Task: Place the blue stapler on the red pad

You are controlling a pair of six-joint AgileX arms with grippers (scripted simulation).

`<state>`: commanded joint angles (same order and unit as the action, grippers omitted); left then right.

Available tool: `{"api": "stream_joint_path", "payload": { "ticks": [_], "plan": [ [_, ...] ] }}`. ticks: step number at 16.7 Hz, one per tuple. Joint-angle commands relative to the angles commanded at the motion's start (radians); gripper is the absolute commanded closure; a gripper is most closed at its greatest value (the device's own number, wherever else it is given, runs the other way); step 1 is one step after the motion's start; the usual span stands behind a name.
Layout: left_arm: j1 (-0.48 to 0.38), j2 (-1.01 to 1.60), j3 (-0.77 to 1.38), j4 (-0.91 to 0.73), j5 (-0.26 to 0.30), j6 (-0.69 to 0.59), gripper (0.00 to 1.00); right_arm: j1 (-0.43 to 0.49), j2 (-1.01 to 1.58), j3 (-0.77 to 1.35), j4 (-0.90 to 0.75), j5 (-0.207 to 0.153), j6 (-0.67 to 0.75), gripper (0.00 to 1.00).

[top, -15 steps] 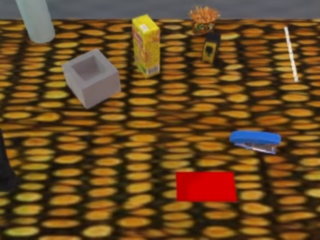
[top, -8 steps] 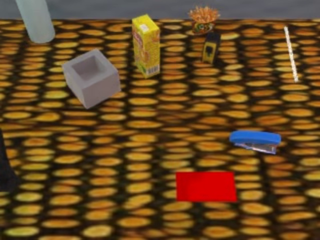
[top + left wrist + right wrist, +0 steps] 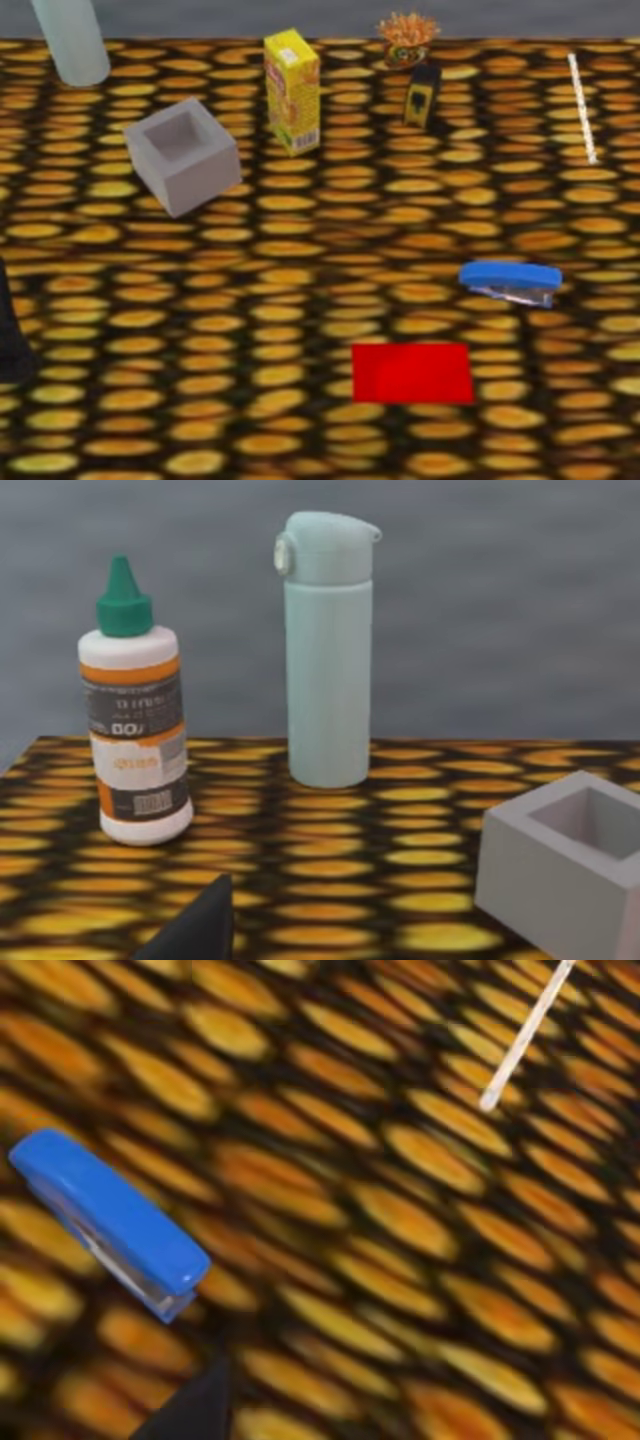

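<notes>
The blue stapler (image 3: 510, 278) lies flat on the patterned table, right of centre, its silvery base under the blue top. In the right wrist view the stapler (image 3: 105, 1215) lies a short way beyond one dark fingertip (image 3: 195, 1410) of my right gripper, which is open with nothing held; that arm is outside the top view. The red pad (image 3: 412, 373) lies flat, nearer the front edge and a little left of the stapler, not touching it. My left gripper (image 3: 10, 345) is parked at the table's left edge, open and empty; one fingertip (image 3: 200, 925) shows.
A grey open box (image 3: 183, 155), a yellow carton (image 3: 292, 90) and a pale flask (image 3: 72, 40) stand at the back left. A dark small bottle (image 3: 422, 95), an orange-topped cup (image 3: 405, 40) and a white stick (image 3: 582, 108) are at the back right. A glue bottle (image 3: 135, 720) stands near the flask.
</notes>
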<state>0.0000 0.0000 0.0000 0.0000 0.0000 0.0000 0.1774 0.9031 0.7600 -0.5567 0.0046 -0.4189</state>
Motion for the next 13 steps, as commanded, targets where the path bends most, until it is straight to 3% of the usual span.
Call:
{"api": "stream_joint_path", "payload": {
  "ticks": [7,13],
  "plan": [
    [0.0,0.0,0.0,0.0,0.0,0.0,0.0,0.13,0.718,0.541,-0.414,0.003,-0.306,0.0],
    [0.0,0.0,0.0,0.0,0.0,0.0,0.0,0.204,1.074,0.861,-0.631,0.003,-0.477,0.0]
  ]
}}
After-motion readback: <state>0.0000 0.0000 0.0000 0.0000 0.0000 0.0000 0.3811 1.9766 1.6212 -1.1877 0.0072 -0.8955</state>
